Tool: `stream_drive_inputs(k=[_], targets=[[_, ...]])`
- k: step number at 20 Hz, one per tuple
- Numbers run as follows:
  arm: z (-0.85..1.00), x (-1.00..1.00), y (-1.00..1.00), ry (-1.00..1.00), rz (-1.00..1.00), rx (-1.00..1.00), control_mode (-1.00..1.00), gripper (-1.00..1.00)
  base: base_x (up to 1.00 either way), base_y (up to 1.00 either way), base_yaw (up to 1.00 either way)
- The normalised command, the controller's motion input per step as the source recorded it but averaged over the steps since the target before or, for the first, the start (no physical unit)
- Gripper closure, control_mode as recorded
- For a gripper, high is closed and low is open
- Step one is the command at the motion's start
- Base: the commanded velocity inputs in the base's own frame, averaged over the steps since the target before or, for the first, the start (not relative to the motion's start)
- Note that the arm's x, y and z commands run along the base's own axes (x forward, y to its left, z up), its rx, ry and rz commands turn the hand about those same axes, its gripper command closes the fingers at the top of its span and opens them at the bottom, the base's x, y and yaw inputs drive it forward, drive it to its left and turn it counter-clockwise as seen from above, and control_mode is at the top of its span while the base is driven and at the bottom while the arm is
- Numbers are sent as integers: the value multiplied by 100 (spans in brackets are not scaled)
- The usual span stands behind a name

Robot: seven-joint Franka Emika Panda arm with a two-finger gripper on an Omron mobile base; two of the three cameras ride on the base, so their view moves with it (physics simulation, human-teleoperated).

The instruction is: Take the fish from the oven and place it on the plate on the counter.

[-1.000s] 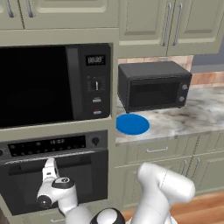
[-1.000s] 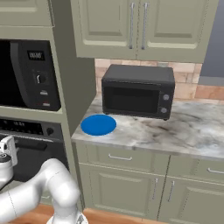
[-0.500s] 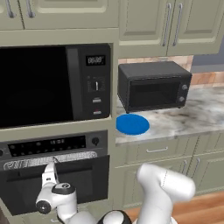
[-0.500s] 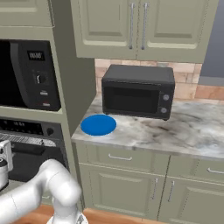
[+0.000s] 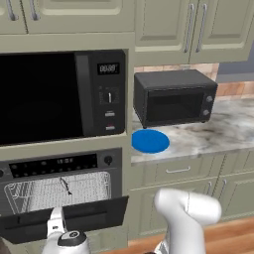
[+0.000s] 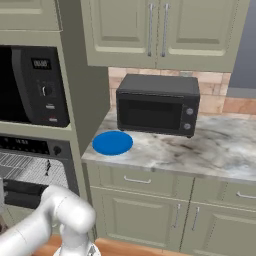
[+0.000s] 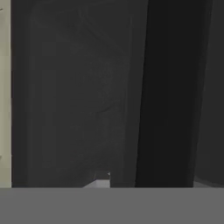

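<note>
Tool (image 5: pixel 55 223) low in front of the oven (image 5: pixel 59 191), at its dropped door. Behind and above the tool, on the wire rack (image 5: pixel 57 191) inside, the fish (image 5: pixel 65 186). Higher still, the large microwave (image 5: pixel 62 94). Up and to the right, on the bench (image 5: pixel 218 129), the plate (image 5: pixel 150 141); just behind the plate, the small microwave (image 5: pixel 174 97). Under the bench, drawers (image 6: pixel 137 180).

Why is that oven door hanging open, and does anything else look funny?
The oven has its door dropped partway down, showing the wire rack with a small dark fish on it. The blue plate sits bare on the counter. Nothing looks spilled or broken.
</note>
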Motion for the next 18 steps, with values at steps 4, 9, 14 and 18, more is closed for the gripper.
stream_drive_inputs(k=[4, 9, 14, 18], targets=[[-100, -100, 2, 5, 1, 0, -100, 100, 0, 0, 0], [-100, -100, 1, 9, 1, 0, -100, 100, 0, 0, 0], [-100, -96, 1, 14, 1, 0, -100, 100, 0, 0, 0], [-100, -89, 0, 15, 2, 0, -100, 100, 0, 0, 0]])
